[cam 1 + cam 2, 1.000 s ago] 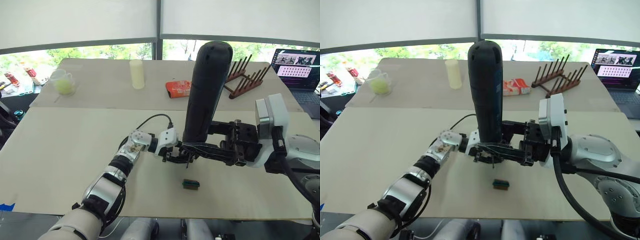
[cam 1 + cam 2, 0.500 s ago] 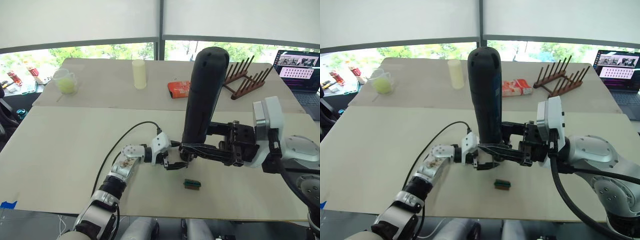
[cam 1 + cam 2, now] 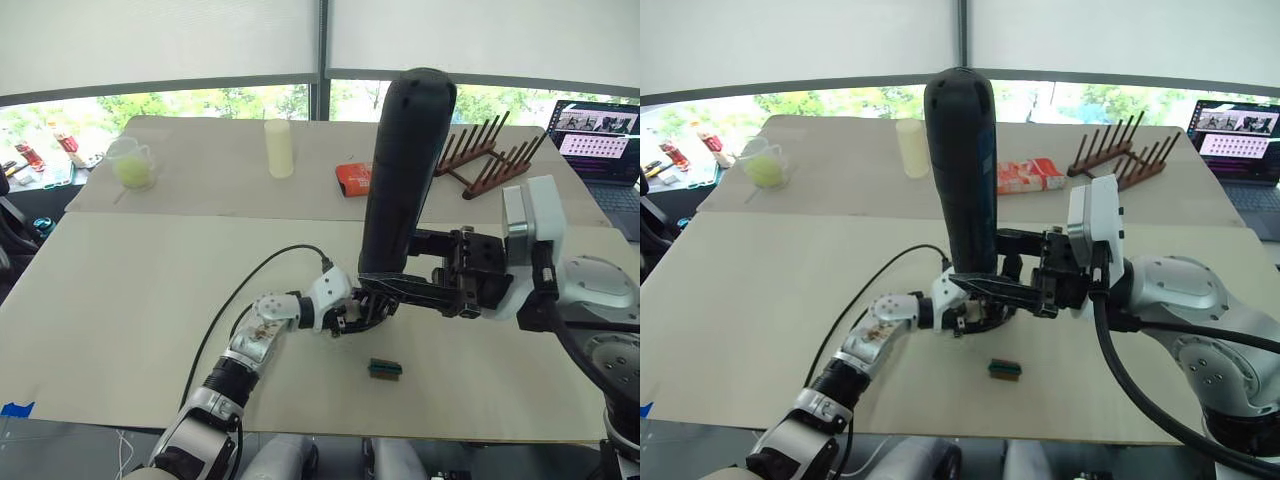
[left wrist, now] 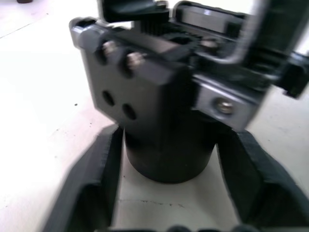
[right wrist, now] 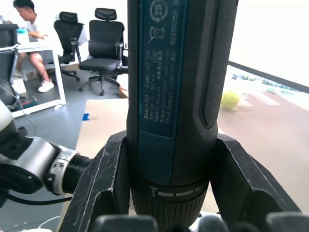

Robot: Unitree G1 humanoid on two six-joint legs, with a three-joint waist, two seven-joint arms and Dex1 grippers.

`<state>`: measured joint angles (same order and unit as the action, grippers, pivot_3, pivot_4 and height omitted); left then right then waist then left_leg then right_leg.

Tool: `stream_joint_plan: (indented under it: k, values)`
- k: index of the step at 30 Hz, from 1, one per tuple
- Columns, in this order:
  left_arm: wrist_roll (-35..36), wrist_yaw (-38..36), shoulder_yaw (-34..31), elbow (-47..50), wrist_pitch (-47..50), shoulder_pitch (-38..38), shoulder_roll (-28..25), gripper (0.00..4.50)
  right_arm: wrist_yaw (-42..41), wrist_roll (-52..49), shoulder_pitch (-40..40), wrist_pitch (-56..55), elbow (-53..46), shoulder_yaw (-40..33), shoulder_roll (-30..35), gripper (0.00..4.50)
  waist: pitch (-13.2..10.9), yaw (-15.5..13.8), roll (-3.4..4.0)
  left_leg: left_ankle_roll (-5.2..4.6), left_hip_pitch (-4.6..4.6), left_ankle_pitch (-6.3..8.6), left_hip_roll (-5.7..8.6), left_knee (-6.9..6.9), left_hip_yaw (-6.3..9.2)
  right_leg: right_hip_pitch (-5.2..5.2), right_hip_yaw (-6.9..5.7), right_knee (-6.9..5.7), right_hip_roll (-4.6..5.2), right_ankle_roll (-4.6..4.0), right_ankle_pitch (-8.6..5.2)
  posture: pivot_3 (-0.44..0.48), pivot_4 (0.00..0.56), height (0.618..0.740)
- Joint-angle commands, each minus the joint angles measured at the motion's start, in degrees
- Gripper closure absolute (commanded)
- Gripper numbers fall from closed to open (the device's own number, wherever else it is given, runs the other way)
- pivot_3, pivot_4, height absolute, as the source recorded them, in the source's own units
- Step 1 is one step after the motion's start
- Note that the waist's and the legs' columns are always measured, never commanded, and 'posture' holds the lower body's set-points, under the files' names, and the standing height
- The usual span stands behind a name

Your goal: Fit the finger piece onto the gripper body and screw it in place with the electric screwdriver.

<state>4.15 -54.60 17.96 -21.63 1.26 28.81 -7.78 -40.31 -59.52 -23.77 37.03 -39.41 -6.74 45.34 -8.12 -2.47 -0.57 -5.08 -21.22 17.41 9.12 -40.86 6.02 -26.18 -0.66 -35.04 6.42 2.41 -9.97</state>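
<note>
My right gripper (image 3: 385, 290) is shut on the electric screwdriver (image 3: 405, 170), a thick black-to-dark-blue cylinder held upright with its rounded end up. Its lower end sits just above the gripper body (image 3: 975, 315) near the table's middle. In the right wrist view both fingers (image 5: 104, 179) press the screwdriver (image 5: 174, 96) barrel. My left gripper (image 3: 355, 312) reaches in from the left. In the left wrist view its fingers (image 4: 96, 183) hug the round base of the gripper body (image 4: 154, 96), a chunky black block with silvery screws. The finger piece is hidden among the screwdriver and grippers.
A small green-and-brown block (image 3: 383, 368) lies just in front of the grippers. On the far table stand a pale yellow cylinder (image 3: 279, 148), a green-tinted cup (image 3: 130, 163), an orange box (image 3: 352, 178) and a wooden rack (image 3: 490, 160). A laptop (image 3: 600, 135) sits far right.
My left gripper is still under the screwdriver's lower end. The screwdriver has risen slightly and leans a little more to the left.
</note>
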Motion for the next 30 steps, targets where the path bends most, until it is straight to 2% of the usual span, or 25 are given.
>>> stream_joint_plan:
  k: [1,14,30]
  values:
    - [-0.1,0.0,0.4,0.2,-1.1,-0.1,-0.1,2.24,1.3,2.1,-3.3,-1.3,0.0,0.3,-1.2,2.59,0.0,0.0,0.00,0.00,0.00,0.00,-0.01,0.00,0.00,0.00,0.00,0.00,0.00,0.00,0.00,0.000,0.150,0.740]
    - [0.3,0.0,0.6,1.7,-1.4,-1.3,-0.5,2.24,0.0,10.6,-6.0,-2.0,2.2,4.0,-3.9,2.59,0.0,0.2,0.01,0.00,0.00,0.00,-0.01,0.01,0.00,-0.04,-0.01,-0.02,-0.04,0.00,0.00,0.000,0.150,0.740]
    - [0.6,-0.1,0.4,2.1,-1.4,-1.3,-0.8,2.24,-2.2,12.5,-5.1,-2.0,2.6,3.8,-4.4,2.59,0.0,0.3,0.01,0.00,0.00,0.00,-0.01,0.02,0.01,-0.04,-0.01,-0.02,-0.11,0.00,0.00,0.000,0.150,0.740]
